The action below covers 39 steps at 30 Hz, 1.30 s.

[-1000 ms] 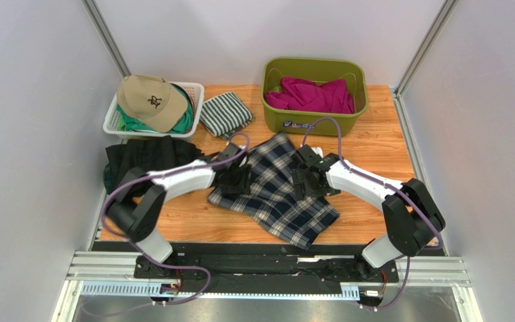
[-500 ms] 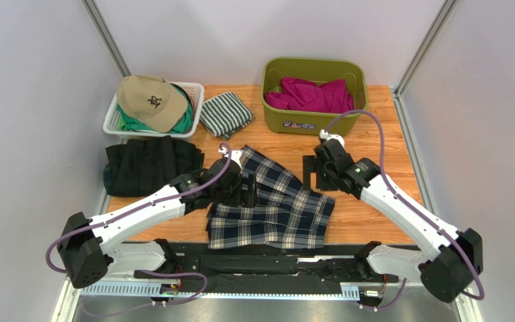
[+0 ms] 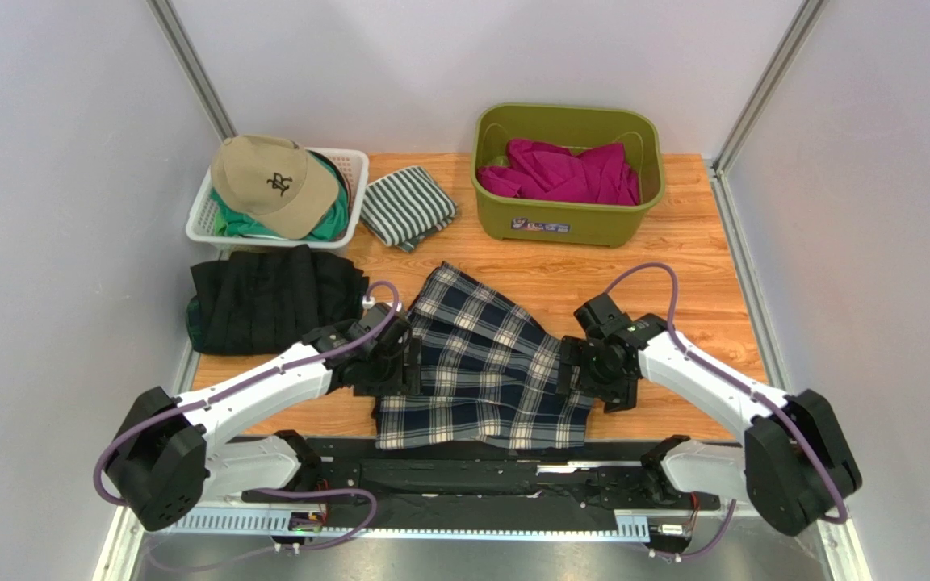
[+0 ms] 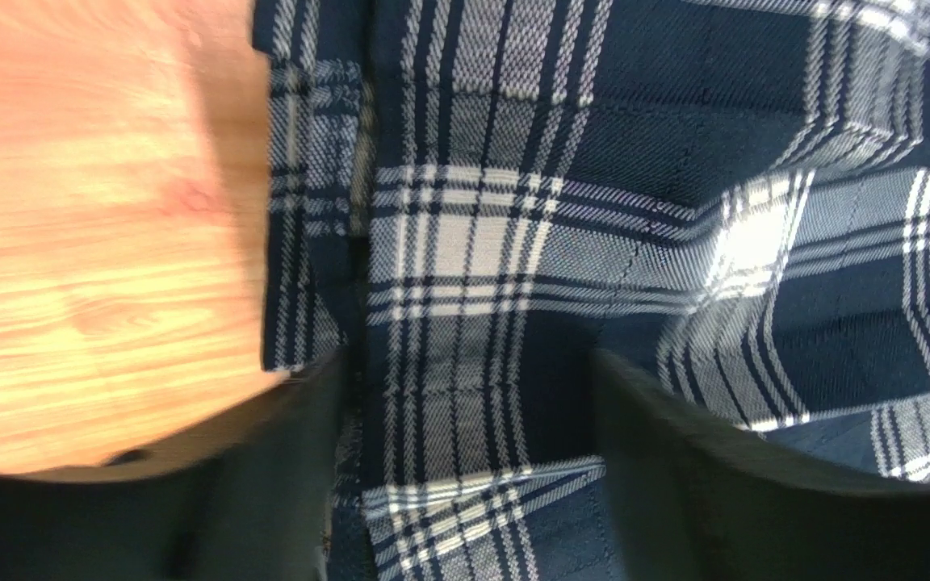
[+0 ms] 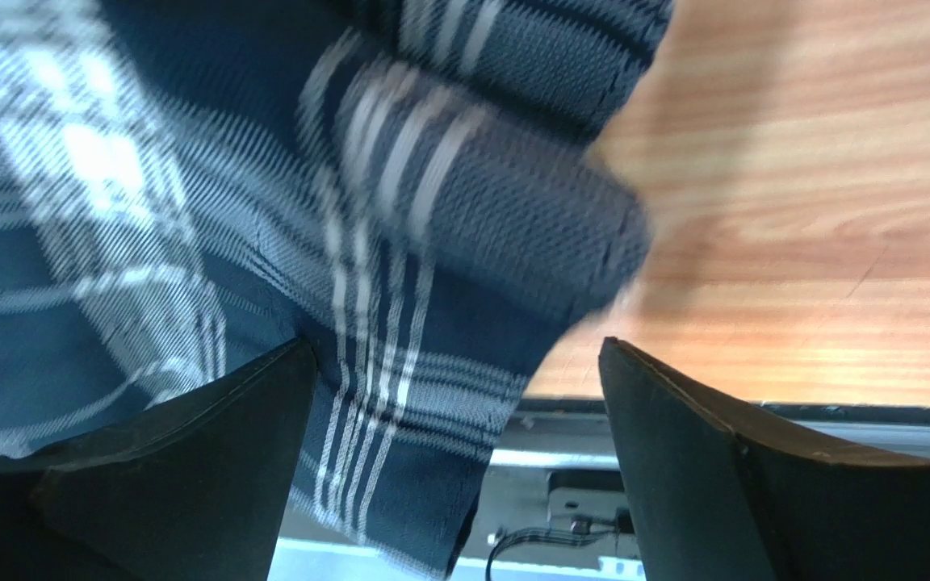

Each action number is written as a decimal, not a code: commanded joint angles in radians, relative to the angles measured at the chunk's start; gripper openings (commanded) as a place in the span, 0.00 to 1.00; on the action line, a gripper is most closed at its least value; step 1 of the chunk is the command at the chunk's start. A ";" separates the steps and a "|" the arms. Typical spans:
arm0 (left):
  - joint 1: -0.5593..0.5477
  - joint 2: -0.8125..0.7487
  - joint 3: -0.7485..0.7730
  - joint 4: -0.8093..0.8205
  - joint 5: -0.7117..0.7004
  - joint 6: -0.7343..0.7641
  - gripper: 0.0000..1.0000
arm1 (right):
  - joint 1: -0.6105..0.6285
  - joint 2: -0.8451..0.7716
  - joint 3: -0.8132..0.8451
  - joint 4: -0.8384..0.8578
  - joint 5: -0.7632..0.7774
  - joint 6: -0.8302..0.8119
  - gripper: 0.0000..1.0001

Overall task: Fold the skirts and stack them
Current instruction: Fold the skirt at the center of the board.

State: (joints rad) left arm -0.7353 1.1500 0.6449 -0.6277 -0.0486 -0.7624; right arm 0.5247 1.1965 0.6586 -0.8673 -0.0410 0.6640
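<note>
Left hand (image 3: 407, 363) wide, right hand (image 3: 579, 367) wide, flanking plaid skirt (image 3: 482, 369). Dark skirt (image 3: 270, 299) just outside left hand; green bin (image 3: 567, 225) beyond right.

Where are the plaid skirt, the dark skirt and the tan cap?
plaid skirt (image 3: 482, 363): top view, middle of cloth
dark skirt (image 3: 273, 300): top view, centre pleats
tan cap (image 3: 258, 170): top view, crown beside logo
</note>
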 commanded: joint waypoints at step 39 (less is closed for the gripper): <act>0.074 0.139 0.345 -0.058 0.019 0.173 0.58 | -0.370 0.029 0.073 0.132 -0.118 -0.215 0.83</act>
State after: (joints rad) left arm -0.6540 1.3746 0.9779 -0.6220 -0.0586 -0.5964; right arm 0.1581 1.2491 0.7681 -0.7456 -0.0853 0.4553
